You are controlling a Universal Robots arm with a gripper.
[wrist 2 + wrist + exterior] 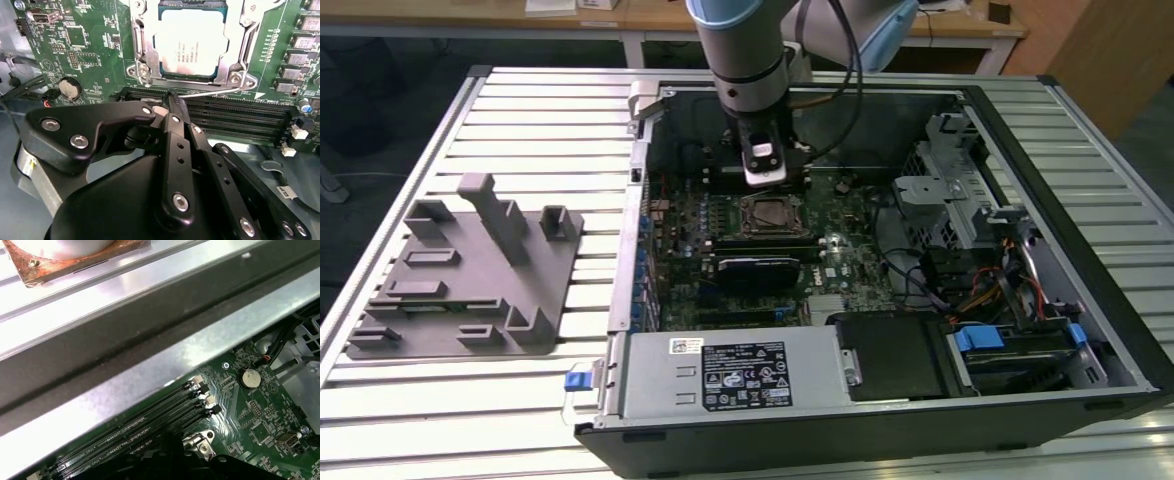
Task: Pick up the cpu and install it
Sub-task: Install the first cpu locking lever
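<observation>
- The gripper point(170, 102) is hanging inside the open case point(1067, 150), over the board point(75, 45); in the second wrist view its black fingers point(175, 135) are pressing together at the tips, with nothing between them.
- In the exterior view the gripper point(766, 178) is sitting just above the socket point(767, 212), at the end of the arm point(740, 50) coming down from the far side.
- The cpu point(192, 46) is lying flat in the socket, its silvery top facing up, framed by the metal bracket point(142, 45).
- The fingertips are hovering just beside the cpu's near edge, over the black memory slots point(235, 117) and close to the thin lever wire point(210, 91); I cannot tell whether they are touching it.
- A coin cell point(66, 88) is sitting on the board off to one side of the gripper; it is also showing in the first wrist view point(250, 378).
- On the exterior view's left, a grey tray point(467, 270) is resting on the slatted table point(560, 110), well apart from the case.
</observation>
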